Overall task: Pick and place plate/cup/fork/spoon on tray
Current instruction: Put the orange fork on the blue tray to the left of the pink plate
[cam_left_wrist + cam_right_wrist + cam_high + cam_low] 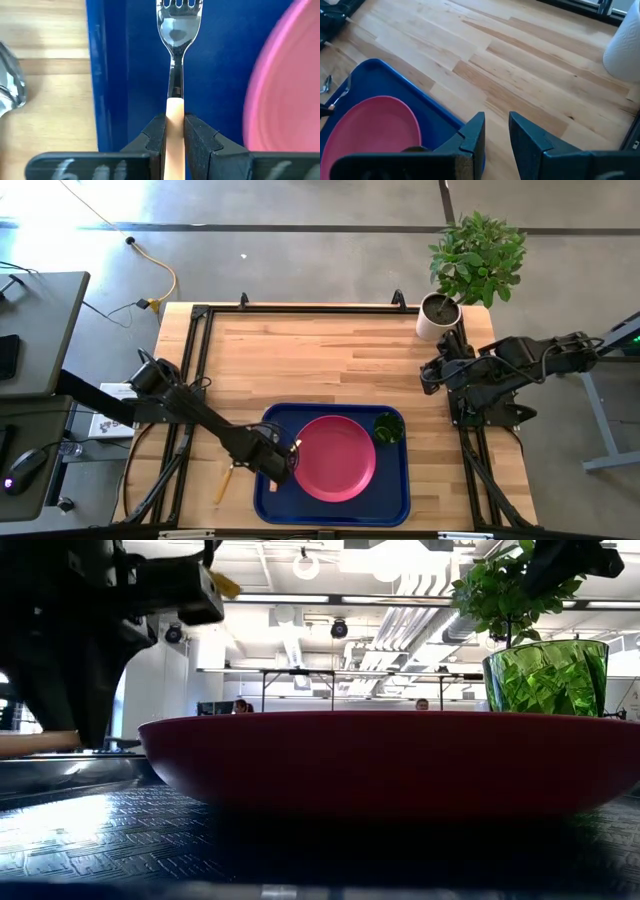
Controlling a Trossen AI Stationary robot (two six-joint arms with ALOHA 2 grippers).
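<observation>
High view shows the tray (268, 498) at the near middle of the table (330, 350), with the plate (335, 458) lying inside it and the cup (388, 428) standing in the tray's far right corner, just beside the plate's rim. The left gripper (283, 457) reaches over the tray's left part, just left of the plate, and its jaws are closed tight on the orange-tan handle of the fork (175, 75). In the left wrist view the fork's tines point away from the fingers (200, 142) and hang over the blue tray floor, between the tray's left rim and the plate's edge; whether the tines touch the floor cannot be told. The spoon (224, 482) lies on the bare wood just left of the tray, outside it, its metal bowl (11, 90) showing beside the rim. The right gripper (496, 137) waits at the table's right edge, near the white potted plant (470, 265), its jaws a narrow gap apart and holding nothing
</observation>
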